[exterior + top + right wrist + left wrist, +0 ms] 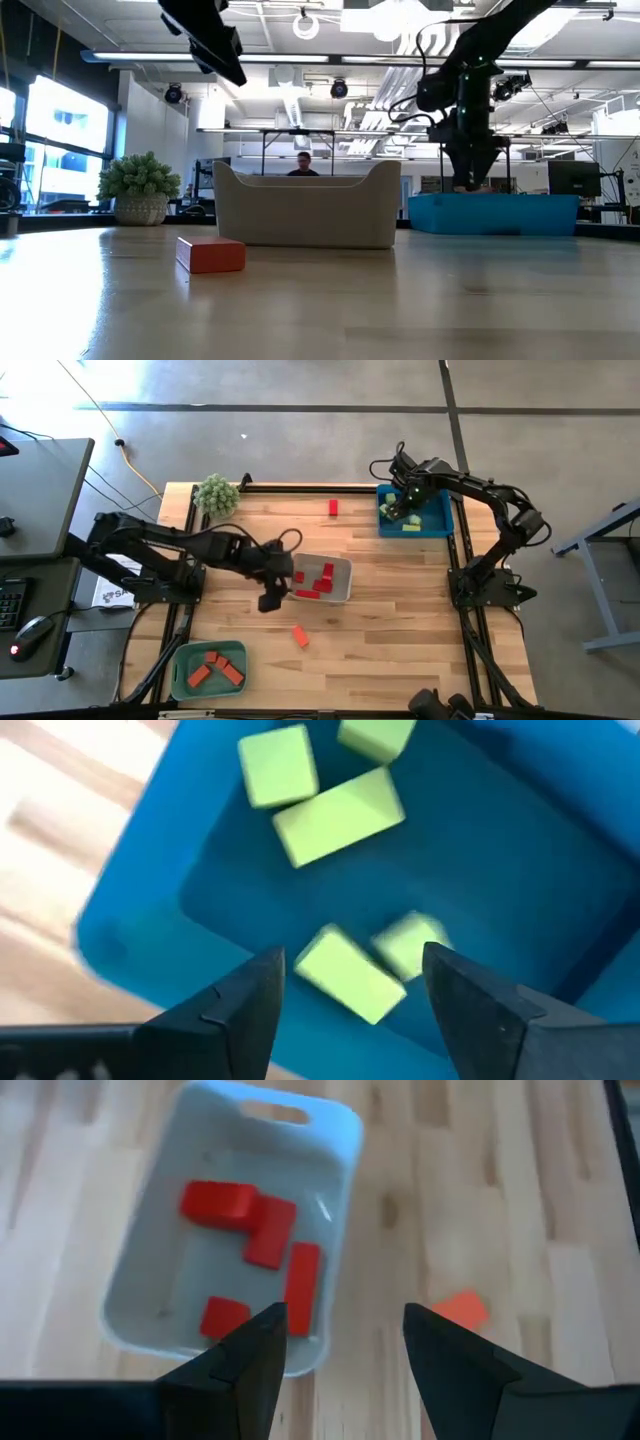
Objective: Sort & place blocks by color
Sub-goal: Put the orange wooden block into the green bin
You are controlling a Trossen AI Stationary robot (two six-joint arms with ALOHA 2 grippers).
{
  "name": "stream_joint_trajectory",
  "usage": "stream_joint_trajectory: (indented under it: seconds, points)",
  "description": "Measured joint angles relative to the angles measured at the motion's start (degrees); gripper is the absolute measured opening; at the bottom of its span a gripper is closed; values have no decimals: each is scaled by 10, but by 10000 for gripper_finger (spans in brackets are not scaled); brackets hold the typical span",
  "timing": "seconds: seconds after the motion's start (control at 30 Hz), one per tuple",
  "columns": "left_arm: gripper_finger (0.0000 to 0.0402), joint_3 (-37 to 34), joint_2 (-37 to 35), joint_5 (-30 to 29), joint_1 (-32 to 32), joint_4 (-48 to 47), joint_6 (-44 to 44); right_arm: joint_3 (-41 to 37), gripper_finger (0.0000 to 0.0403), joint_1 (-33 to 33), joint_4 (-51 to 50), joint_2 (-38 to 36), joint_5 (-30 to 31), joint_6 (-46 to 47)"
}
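My left gripper hangs open and empty above the table at the white tray's near-left corner. Several red blocks lie in that tray. An orange-red block lies flat on the table close by. A red block lies toward the far edge. My right gripper is open over the blue tray, above several yellow-green blocks. Two of these look blurred.
A green tray near the front left edge holds several orange-red blocks. A fuzzy green plant stands at the far left corner. Bare wood lies between the trays. A person shows beyond the table.
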Motion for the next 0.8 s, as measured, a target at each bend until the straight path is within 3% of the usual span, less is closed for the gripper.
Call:
stream_joint_trajectory:
  seconds: [0.23, 0.8]
  points:
    - [191, 0, 26, 2, -50, 15, 124, 0, 222, 10, -7, -27, -63, 30]
    - [191, 0, 121, 2, -118, 93, 344, 0, 220, 123, -5, -129, -67, 146]
